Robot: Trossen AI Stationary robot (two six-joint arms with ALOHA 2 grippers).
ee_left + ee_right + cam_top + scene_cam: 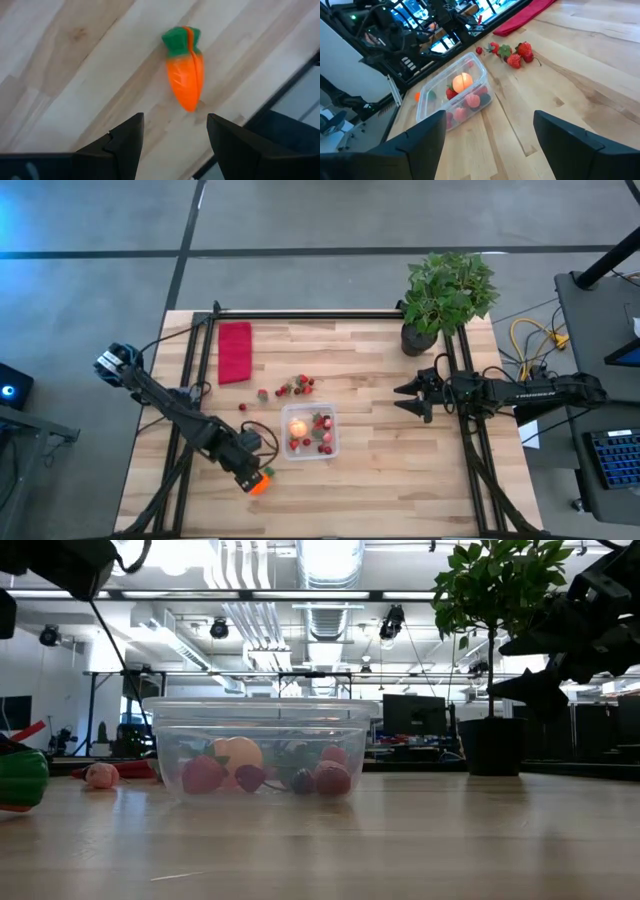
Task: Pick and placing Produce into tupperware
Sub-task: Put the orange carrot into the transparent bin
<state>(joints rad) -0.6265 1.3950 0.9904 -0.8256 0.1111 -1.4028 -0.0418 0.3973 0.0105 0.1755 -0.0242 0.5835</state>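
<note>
An orange carrot (185, 70) with a green top lies flat on the wood near the table's front left edge (263, 484). My left gripper (175, 135) hangs above it, pointing steeply down and open, and the carrot lies just beyond its fingertips (252, 476). The clear tupperware (308, 432) stands at the table's middle with a pale orange round fruit (298, 426) and several red berries inside. More red berries (295, 387) lie loose beyond it. My right gripper (410, 400) waits open at the right, above the table.
A folded red cloth (234, 352) lies at the far left and a potted plant (445, 295) stands at the far right corner. Dark rails (190, 380) run along the table's sides. Bare wood lies between the tupperware and my right gripper.
</note>
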